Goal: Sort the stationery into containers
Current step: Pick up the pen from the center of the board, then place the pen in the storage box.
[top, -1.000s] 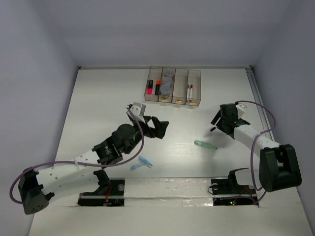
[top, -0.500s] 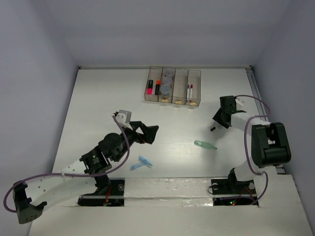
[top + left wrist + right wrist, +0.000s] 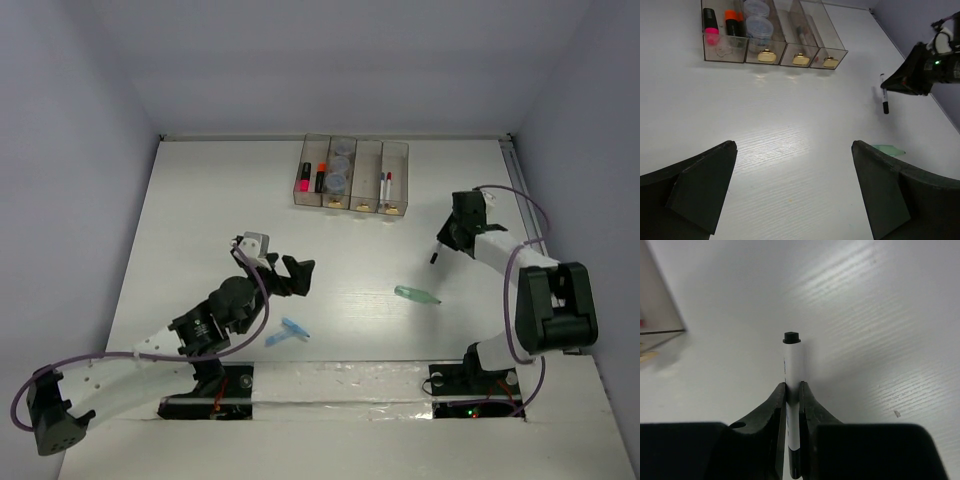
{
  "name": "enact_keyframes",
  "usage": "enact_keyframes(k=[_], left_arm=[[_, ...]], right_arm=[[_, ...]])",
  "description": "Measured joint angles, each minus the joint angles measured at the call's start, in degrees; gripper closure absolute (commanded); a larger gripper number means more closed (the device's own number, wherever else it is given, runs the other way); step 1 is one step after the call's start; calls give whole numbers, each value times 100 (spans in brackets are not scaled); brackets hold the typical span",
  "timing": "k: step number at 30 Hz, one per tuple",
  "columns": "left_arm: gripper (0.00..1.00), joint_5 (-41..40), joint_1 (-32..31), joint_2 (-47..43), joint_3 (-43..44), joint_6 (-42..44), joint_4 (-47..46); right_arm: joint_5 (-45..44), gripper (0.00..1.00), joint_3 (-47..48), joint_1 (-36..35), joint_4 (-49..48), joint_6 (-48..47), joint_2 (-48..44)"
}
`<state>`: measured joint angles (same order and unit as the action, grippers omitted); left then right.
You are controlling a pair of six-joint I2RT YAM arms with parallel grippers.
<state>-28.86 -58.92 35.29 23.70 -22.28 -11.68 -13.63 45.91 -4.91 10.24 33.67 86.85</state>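
The bench [image 3: 200, 200] carries the row of bins [image 3: 367, 165] off to the left of the right pincer [image 3: 792, 389] and farther out from the bases. That pincer is pinched narrow on a white, black-tipped pen [image 3: 791, 357], whose long axis runs across the fingers. The end bin with the other pens [image 3: 386, 187] sits nearest it, so the right arm looks best placed. The left pincer [image 3: 794, 146] gapes wide and empty. The green piece [image 3: 416, 295] is off to its right, and the light-blue bits [image 3: 290, 330] are just behind it.
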Motion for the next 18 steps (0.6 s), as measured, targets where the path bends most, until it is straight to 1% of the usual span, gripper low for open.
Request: enact_keyframes(k=[2, 4, 7, 11, 14, 18], left_arm=[[1, -44, 0, 61, -70, 44, -83], [1, -79, 0, 160, -96, 92, -155], [1, -149, 0, 378, -101, 192, -339], [1, -219, 0, 509, -197, 247, -527], [1, -275, 0, 516, -278, 254, -584], [1, -317, 0, 577, -284, 271, -664]], right_arm=[[101, 100, 28, -20, -4, -166, -387], [232, 100, 297, -66, 55, -348, -667], [527, 100, 1005, -188, 26, -557, -586], [1027, 100, 2020, -330, -107, -807, -42], [1353, 100, 2704, -431, -140, -964, 599], [1574, 100, 3545, -544, -63, -1108, 1539]])
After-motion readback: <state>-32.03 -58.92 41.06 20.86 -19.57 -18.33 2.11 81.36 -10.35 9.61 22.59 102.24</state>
